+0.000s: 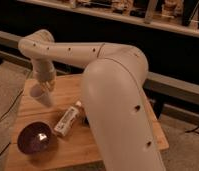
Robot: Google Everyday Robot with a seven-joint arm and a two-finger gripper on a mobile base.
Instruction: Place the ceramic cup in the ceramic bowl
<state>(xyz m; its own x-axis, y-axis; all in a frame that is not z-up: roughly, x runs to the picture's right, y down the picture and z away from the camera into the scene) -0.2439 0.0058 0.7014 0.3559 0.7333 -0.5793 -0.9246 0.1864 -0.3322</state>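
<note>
The robot's white arm (113,95) fills most of the view. Its thick near link rises from the near right, and a slimmer link dotted with small dark holes reaches left across the far side of the scene and bends down at the far left. Under it stands one wooden table (68,150) with a pale plank top, on a grey floor, with a dark wall and a long ledge behind it. Two containers are in view. The one ceramic bowl (37,140) sits on the near left part of the table. It is dark and glossy, its hollow faces up, and inside it only its own surface shows, with a bright glint of light. One white bottle (67,121) lies on its side just right of the bowl, slanting from near left to far right, with its cap end running up to the base of the arm's big link. The one ceramic cup (39,95) is farther back than the bowl and well apart from it, over the far left part of the table. It is tilted with its wide rim turned toward the left, and its contents cannot be made out. The gripper (43,88) hangs from the arm's downturned end directly over the cup, and its jaws are clenched on the cup's upper side.
</note>
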